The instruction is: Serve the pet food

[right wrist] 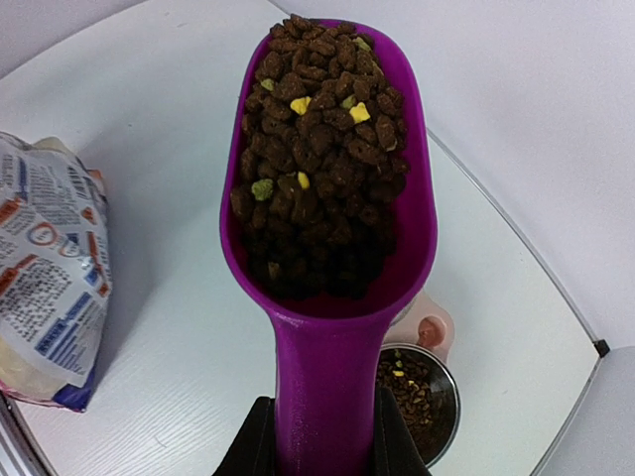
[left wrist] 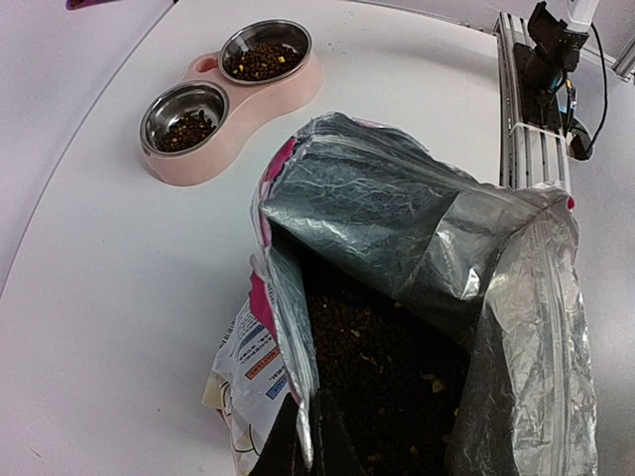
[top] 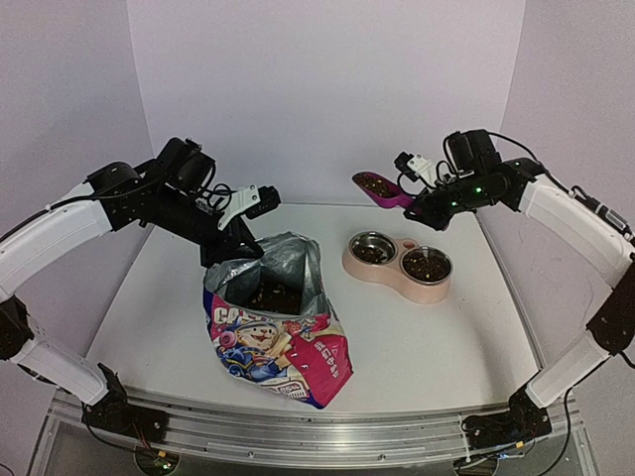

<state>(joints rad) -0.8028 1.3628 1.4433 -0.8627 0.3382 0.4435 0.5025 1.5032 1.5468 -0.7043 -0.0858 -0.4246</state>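
The pet food pouch [top: 283,342] lies on the table with its foil mouth held up; dark kibble [left wrist: 382,357] fills its inside. My left gripper [left wrist: 310,436] is shut on the pouch's rim [top: 223,266], pinching the foil edge. My right gripper [right wrist: 325,451] is shut on the handle of a magenta scoop [right wrist: 327,327], which is level and heaped with pet food [right wrist: 317,129]. In the top view the scoop [top: 380,188] hangs in the air behind the pink double-bowl feeder [top: 399,264]. Both steel bowls hold some kibble [top: 427,265].
The feeder [left wrist: 230,94] stands right of the pouch, towards the back of the white table [top: 437,347]. A metal rail [top: 298,431] runs along the near edge by the arm bases. White walls close in the sides and back.
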